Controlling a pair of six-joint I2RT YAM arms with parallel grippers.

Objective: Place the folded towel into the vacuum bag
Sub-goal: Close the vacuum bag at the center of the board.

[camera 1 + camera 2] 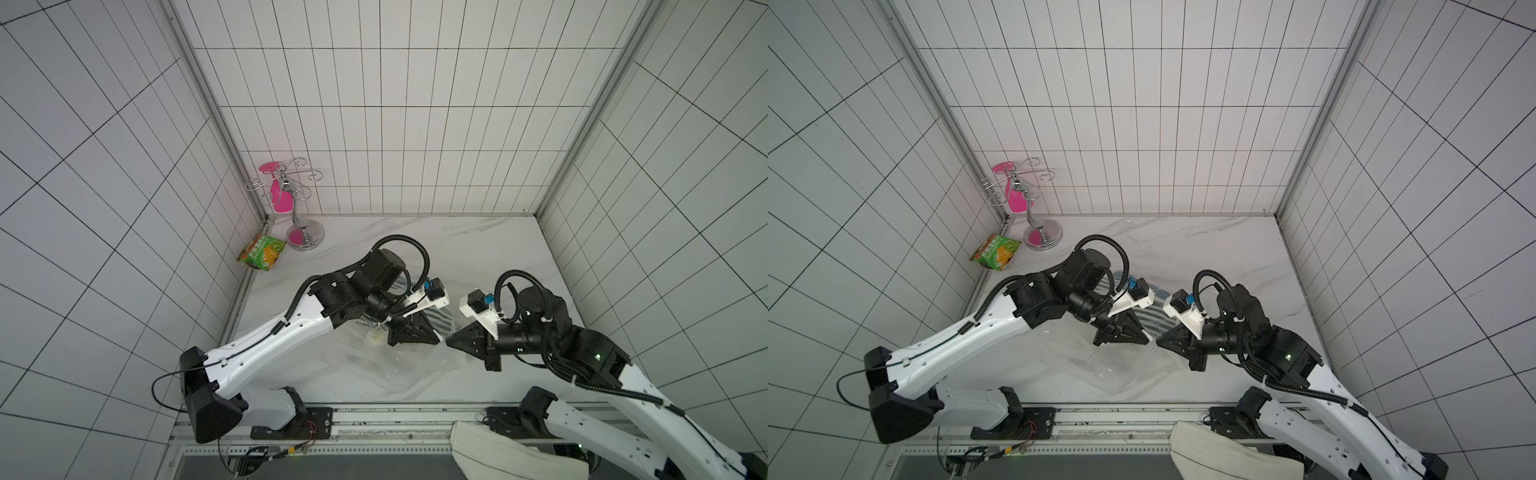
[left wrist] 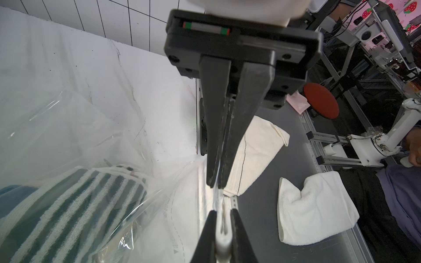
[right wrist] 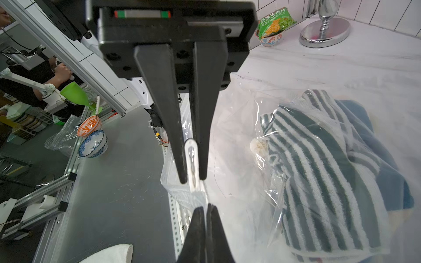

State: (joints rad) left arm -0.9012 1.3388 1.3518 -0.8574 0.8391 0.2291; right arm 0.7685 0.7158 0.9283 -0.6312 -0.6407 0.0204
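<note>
Towel (image 3: 319, 170) sits bagged beside the tips. The bag (image 3: 239, 109) has its seal edge (image 2: 222, 202) running from left gripper (image 2: 215, 185) to right gripper (image 3: 193, 180) — the left holding the white slider clip on it, the right pinching it.

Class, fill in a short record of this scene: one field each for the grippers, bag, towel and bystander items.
left gripper: closed on the white slider clip at the edge of the vacuum bag
right gripper: shut on the same edge, tip to tip with the left
vacuum bag: crumpled on the table, valve showing
striped towel: inside the bag, seen through the plastic
snack packet: back corner, beside the chrome stand
</note>
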